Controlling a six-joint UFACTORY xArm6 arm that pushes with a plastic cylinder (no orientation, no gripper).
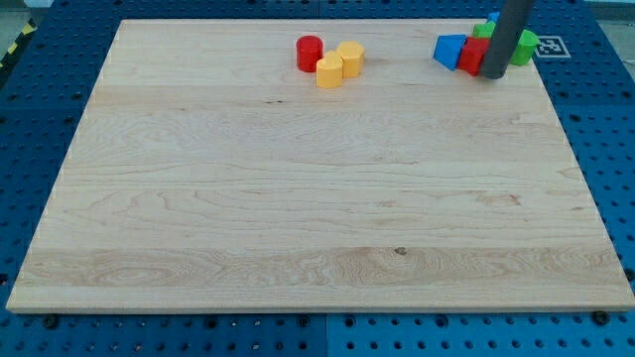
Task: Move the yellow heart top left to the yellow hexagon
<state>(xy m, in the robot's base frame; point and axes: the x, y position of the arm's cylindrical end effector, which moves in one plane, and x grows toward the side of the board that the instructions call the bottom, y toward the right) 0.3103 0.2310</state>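
Two yellow blocks touch near the view's top centre. The lower-left one [329, 71] looks like the yellow heart. The upper-right one [350, 57] looks like the yellow hexagon, though its shape is hard to make out. A red cylinder [310, 52] stands just left of them, touching or nearly touching. My dark rod comes down at the view's top right. My tip [493, 75] rests by a red block [472, 56], far to the right of the yellow blocks.
A blue block [449, 50] sits left of the red block. Green blocks [526, 45] [482, 30] and a bit of another blue block [493, 17] lie behind the rod, partly hidden. The wooden board [317, 218] lies on a blue pegboard table.
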